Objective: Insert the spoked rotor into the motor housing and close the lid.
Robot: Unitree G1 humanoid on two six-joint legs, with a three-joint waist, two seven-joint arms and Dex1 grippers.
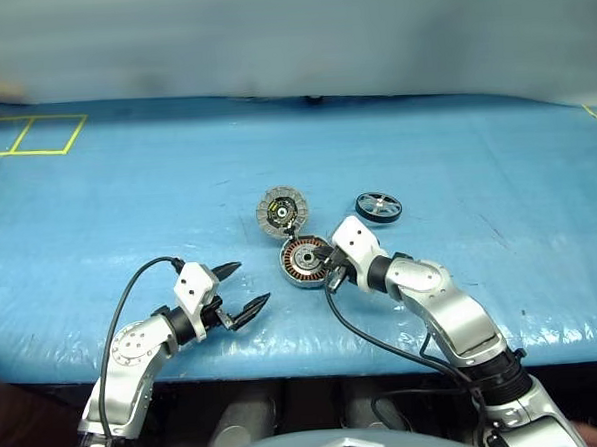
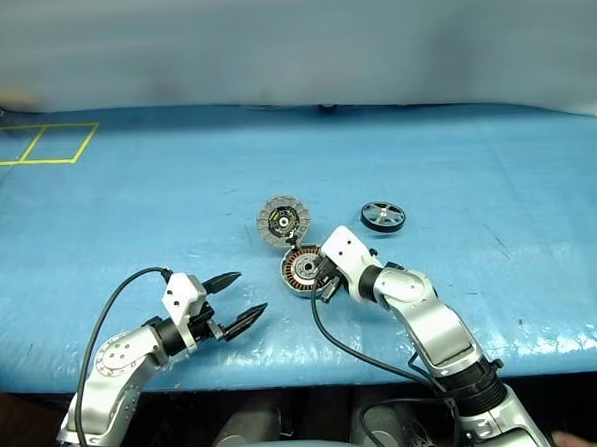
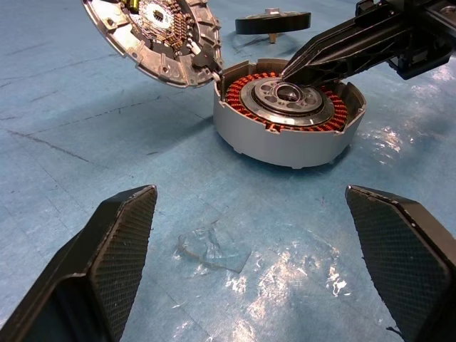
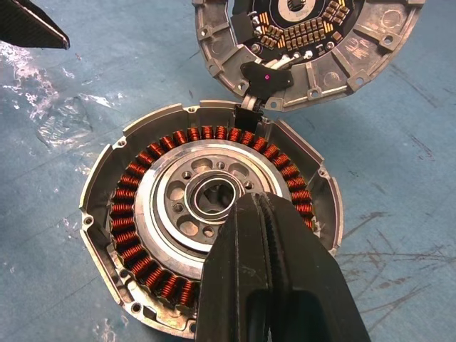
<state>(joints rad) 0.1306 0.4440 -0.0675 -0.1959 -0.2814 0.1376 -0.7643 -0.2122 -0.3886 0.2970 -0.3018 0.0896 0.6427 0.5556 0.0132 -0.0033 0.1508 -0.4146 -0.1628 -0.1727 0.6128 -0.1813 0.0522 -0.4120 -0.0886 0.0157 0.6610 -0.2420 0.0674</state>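
Observation:
The motor housing lies on the blue table, a round cup with copper windings around a silver hub. Its lid is swung back behind it, inner face up, joined at the hinge. Farther right lies the dark spoked rotor, flat on the table. My right gripper is shut with nothing in it, its tips over the housing's hub. My left gripper hangs open to the left of the housing, facing it, with nothing between its fingers.
Yellow tape squares mark the table's back left corner. A scrap of clear film lies on the blue cover between my left gripper and the housing. The table's front edge runs just below both arms.

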